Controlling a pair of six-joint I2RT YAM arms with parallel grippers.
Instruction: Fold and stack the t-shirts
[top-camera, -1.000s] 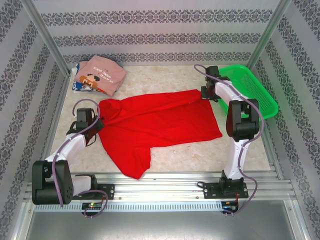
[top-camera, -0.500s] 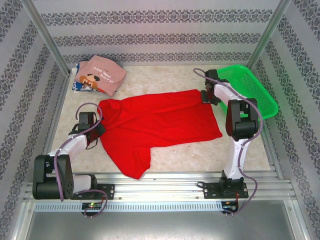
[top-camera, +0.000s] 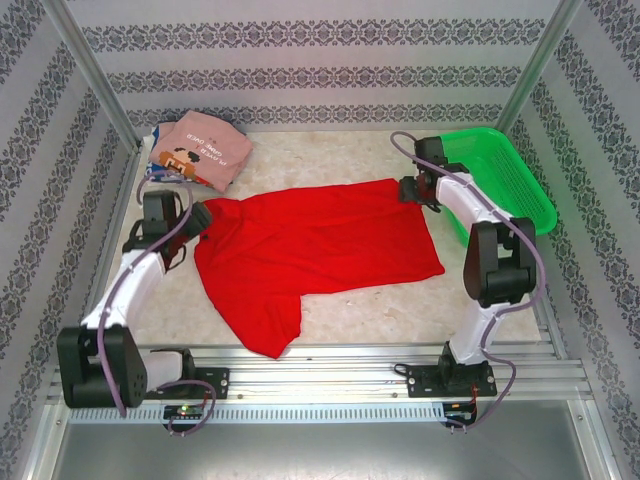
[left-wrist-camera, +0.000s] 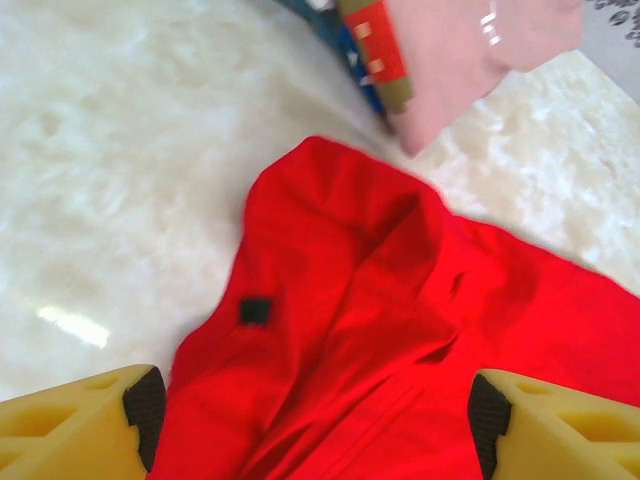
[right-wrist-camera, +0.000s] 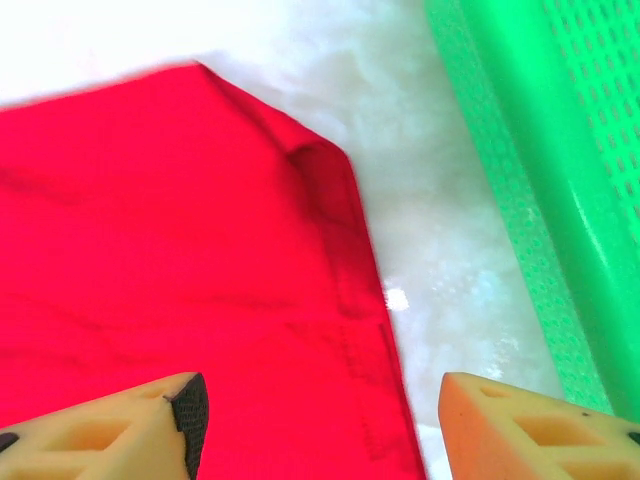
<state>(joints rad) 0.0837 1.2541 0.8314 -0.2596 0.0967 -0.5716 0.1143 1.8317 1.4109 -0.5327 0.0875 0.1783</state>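
At the centre of the table (top-camera: 400, 310) the red t-shirt (top-camera: 320, 240) lies spread open and mostly flat. One sleeve trails toward 7 o'clock and nearly meets the metal rail (top-camera: 350, 360) at the near edge. The shirt's corner at 10 o'clock is bunched into soft folds, and the left gripper (top-camera: 198, 217) hangs just beside that bunch, at 9 o'clock of the cloth. Seen from the left wrist, its yellow fingers (left-wrist-camera: 75, 420) stand wide apart, with rumpled red cloth lying loose beneath them and pinched by neither. A small dark patch (left-wrist-camera: 255, 310) sits on the fabric near the left finger. This gripper is released.

At 1 o'clock of the shirt the right gripper (top-camera: 407, 190) sits at the far right corner of the cloth, between that corner and the green basket (top-camera: 520, 190), which rests at 2 o'clock of the table. From the right wrist its pads (right-wrist-camera: 190, 410) are likewise spread, with the hemmed corner lying flat below them and the basket's mesh wall at 2 o'clock. It too is released and grasps nothing.

At 10 o'clock of the table, well apart from the basket, the dusty-pink t-shirt (top-camera: 210, 150) lies folded with its printed graphic up. It rests on the white-blue t-shirt (top-camera: 157, 175), whose edge peeks out on the 8 o'clock side. The red shirt's bunched corner lies just beside this stack.
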